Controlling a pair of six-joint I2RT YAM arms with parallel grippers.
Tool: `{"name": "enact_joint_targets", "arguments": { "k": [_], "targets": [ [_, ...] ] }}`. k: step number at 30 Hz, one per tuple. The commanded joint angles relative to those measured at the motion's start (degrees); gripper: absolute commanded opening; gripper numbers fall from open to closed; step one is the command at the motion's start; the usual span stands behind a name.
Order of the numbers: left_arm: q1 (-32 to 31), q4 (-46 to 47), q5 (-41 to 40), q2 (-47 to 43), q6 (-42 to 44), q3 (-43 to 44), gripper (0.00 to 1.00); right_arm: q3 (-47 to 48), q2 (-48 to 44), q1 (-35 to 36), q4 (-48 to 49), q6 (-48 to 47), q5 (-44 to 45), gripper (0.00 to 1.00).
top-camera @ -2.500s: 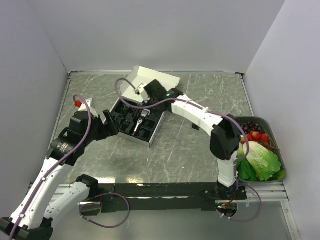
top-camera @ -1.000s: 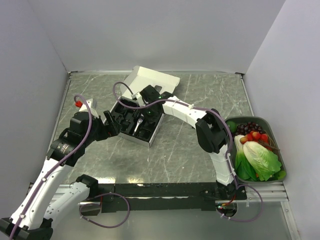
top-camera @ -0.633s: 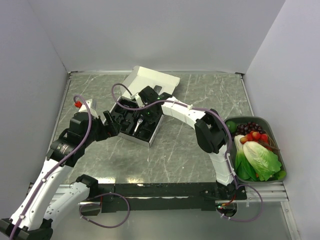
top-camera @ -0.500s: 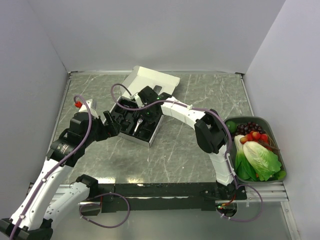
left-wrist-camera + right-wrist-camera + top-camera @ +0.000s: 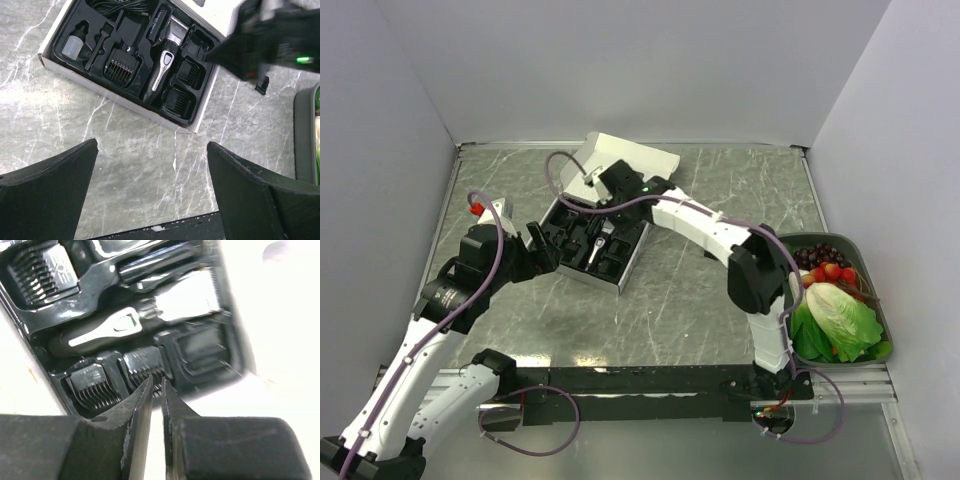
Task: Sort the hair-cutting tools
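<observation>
**Overhead:** We see the left gripper (image 5: 542,250) at the 9 o'clock side of an open white box (image 5: 631,262), jaws spread wide and holding nothing. The right gripper (image 5: 612,195) reaches in from 3 o'clock over the box's far end, by the raised lid (image 5: 630,160). The clipper (image 5: 601,240) lies near the middle of the box's black tray. A small black piece (image 5: 708,256) sits alone on the table (image 5: 680,300), at 3 o'clock from the box and apart from it. A tub (image 5: 883,318) of greens and fruit stands at the table's 4 o'clock edge.

**Left wrist:** We look down between two wide-set fingers (image 5: 47,190) with only bare table between them. The box lies at 12 o'clock. The clipper (image 5: 162,67) rests slantwise in its slot, blade end toward 1 o'clock, with combs (image 5: 122,70) in slots on both sides. A small bottle (image 5: 72,47) and a brush (image 5: 97,47) lie at 10 o'clock. The right gripper (image 5: 212,52) is a dark blur over the tray's 2 o'clock corner. The small black piece (image 5: 261,86) lies on the table outside the box.

**Right wrist:** We find the jaws all but closed, with a thin slit between the fingers (image 5: 137,415) and nothing in it. The tips hang over a row of combs (image 5: 92,385) at 6 o'clock of the clipper (image 5: 115,327), whose silver blade points to 3 o'clock.
</observation>
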Motion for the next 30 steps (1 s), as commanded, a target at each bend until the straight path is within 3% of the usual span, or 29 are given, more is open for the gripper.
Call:
{"name": "enact_joint_targets", "arguments": {
  "k": [1, 4, 8, 10, 14, 15, 19, 21, 27, 30],
  "targets": [
    [-0.02, 0.49, 0.21, -0.93, -0.03, -0.02, 0.96, -2.79, -8.89, -3.85, -0.56, 4.85, 8.72, 0.22],
    [-0.02, 0.49, 0.47, -1.37, -0.03, -0.37, 0.96, -7.88, -12.75, -9.38, -0.83, 11.09, 9.43, 0.22],
    [-0.02, 0.58, 0.82, -1.64, 0.15, -0.81, 0.96, -16.33, -18.47, -14.23, 1.80, 11.37, 14.43, 0.25],
    [-0.02, 0.92, 1.17, -1.55, 0.15, -0.81, 0.97, -22.20, -21.36, -14.93, 5.22, 10.32, 20.74, 0.37],
    [-0.02, 1.28, 1.96, -1.63, 0.50, -0.99, 0.96, -32.06, -26.90, -15.46, 13.92, 5.67, 27.53, 0.50],
    [-0.02, 1.28, 2.14, -1.72, 0.67, -1.07, 0.97, -35.91, -28.05, -16.24, 17.59, 2.87, 27.02, 0.62],
    [-0.02, 1.72, 3.02, -2.34, 0.68, -1.34, 0.97, -39.72, -30.25, -18.53, 15.89, -12.94, 15.78, 0.76],
    [-0.02, 2.07, 3.72, -2.69, 0.68, -1.78, 0.96, -40.34, -30.08, -19.85, 13.86, -16.04, 11.06, 0.87],
    [-0.02, 2.33, 5.56, -3.74, 0.68, -2.57, 0.96, -37.28, -26.75, -24.34, 6.57, -21.94, -1.09, 0.92],
    [-0.02, 2.42, 6.62, -4.18, 0.68, -3.18, 0.96, -33.86, -20.44, -24.34, 0.25, -26.41, -4.71, 0.92]
  ]
}}
